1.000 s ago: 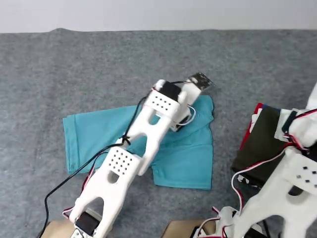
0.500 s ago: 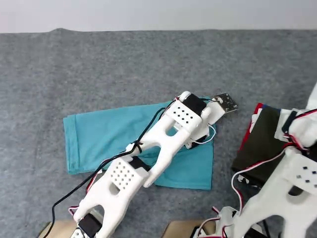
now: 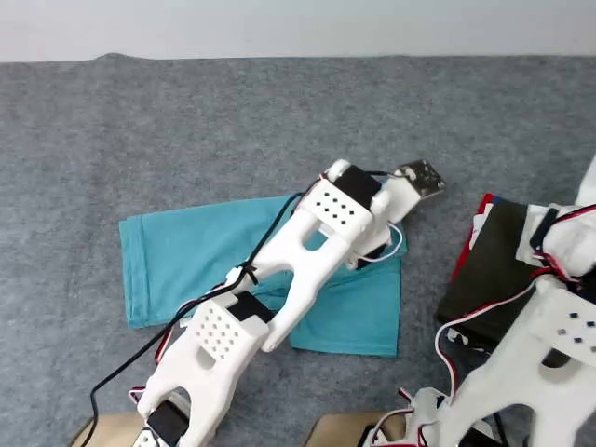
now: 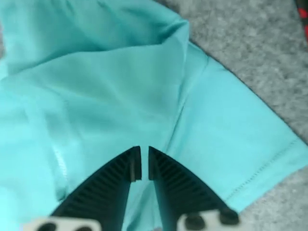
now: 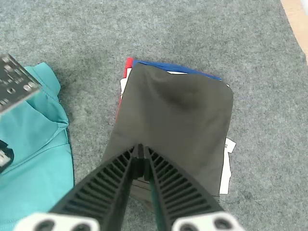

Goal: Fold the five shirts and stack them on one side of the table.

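A stack (image 3: 489, 265) of apparently four shirts is set at the worktop's (image 3: 233, 121) right side. The teal shirt (image 3: 186, 256), mid-worktop, is only partly folded, under the left pincer (image 4: 140, 166); it and the right pincer (image 5: 139, 156) are narrowed to slits.

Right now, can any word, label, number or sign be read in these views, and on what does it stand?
No text can be read.
White tags at the edge of the shirt stack: too small to tell whether they bear print.
Circuit board above the teal shirt: markings too small to read.
Teal shirt: no print shows on it.
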You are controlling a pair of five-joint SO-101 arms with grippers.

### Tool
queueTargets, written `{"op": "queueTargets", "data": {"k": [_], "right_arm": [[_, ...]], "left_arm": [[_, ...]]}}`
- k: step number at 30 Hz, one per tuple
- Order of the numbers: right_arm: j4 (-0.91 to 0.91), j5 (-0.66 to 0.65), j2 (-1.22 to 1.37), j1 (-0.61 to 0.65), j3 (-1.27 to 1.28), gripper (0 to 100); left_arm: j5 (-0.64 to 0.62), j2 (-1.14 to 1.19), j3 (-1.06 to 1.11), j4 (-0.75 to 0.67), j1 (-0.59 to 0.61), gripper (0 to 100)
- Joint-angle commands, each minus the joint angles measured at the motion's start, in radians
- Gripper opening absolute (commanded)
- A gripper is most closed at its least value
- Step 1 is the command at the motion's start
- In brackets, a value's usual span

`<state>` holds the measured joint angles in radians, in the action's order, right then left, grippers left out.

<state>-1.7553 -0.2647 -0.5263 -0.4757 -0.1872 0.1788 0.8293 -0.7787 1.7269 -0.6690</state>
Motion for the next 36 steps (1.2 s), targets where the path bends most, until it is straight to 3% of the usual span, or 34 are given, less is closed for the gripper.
{"op": "queueTargets", "data": {"k": [1, 5, 17, 25, 32, 36], "right_arm": [[-0.033, 0.002, -0.024, 0.010, -0.006, 0.9], [-0.025, 0.002, -0.027, -0.035, -0.006, 0.9], [-0.027, -0.054, -0.027, -0.090, -0.006, 0.9], [-0.028, -0.054, -0.027, -0.091, -0.006, 0.9], [-0.025, -0.054, -0.027, -0.091, -0.006, 0.9], [-0.025, -0.054, -0.027, -0.091, -0.006, 0.9]], "left_arm": [[-0.005, -0.087, 0.054, 0.029, -0.046, 4], [-0.005, -0.155, 0.127, 0.028, -0.048, 4], [0.037, -0.180, 0.231, 0.026, 0.146, 9], [0.028, -0.172, 0.381, 0.025, 0.130, 9], [-0.014, -0.173, 0.387, 0.025, 0.020, 9], [-0.014, -0.186, 0.371, 0.026, 0.020, 9]]}}
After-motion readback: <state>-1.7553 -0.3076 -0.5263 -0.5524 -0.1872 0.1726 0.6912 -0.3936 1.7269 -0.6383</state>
